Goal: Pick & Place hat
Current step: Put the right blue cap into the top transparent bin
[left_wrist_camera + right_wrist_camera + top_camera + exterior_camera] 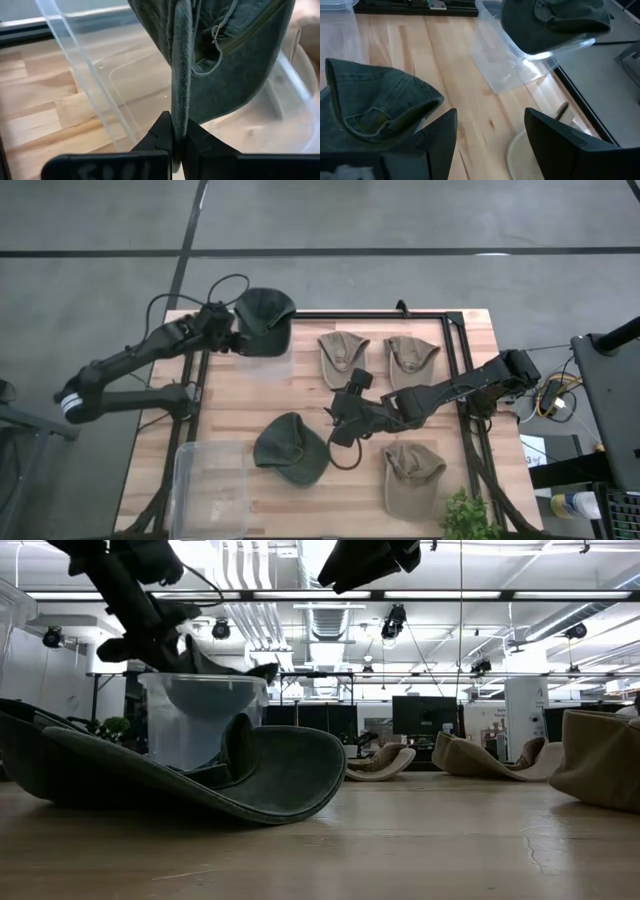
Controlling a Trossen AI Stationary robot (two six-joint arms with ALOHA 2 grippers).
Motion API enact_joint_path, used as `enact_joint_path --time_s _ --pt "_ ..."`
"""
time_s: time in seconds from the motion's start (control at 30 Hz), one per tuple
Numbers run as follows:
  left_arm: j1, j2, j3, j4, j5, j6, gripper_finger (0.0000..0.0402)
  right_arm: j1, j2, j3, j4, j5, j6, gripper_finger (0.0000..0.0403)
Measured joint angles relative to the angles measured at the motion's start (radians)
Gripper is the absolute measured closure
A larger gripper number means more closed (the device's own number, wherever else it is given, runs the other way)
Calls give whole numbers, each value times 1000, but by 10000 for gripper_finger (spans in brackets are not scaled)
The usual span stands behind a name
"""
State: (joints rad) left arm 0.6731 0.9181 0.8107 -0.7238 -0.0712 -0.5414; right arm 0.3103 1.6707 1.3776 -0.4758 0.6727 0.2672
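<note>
My left gripper [233, 330] is shut on a dark green hat [263, 318], holding it over an open clear container [266, 363] near the table's far left. The low view shows this hat [205, 660] partly below the container's rim [200, 678]. A second dark green hat [290, 450] lies brim-down on the table's near middle [200, 775]. My right gripper [338, 425] hovers open just to this hat's right. In the right wrist view the hat [375, 107] lies beside the gripper [490, 132]. My left gripper pinches the hat's brim edge [180, 112] between its two fingers [162, 132], coming from the table's left. The brim stands on edge between the fingers. The crown [240, 55] hangs beyond them over the clear container [125, 75]; whether it touches the rim I cannot tell.
Three tan hats lie on the table: two at far middle [342, 356] [411, 358] and one at near right [412, 476]. A second clear bin [210, 485] sits at the near left corner and a small plant [470, 518] at the near edge. A black frame [455, 340] borders the workspace.
</note>
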Motion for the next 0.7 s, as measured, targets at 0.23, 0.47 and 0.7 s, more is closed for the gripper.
enact_joint_path --time_s 0.23,0.47,0.7 --pt "0 43 9 1 2 -27 375 0 0 -1 0 0 2 177" --pt "0 47 19 1 30 -34 348 0 0 -2 -14 0 3 177" --pt "0 13 56 0 92 -7 330 0 0 -11 -18 1 4 177"
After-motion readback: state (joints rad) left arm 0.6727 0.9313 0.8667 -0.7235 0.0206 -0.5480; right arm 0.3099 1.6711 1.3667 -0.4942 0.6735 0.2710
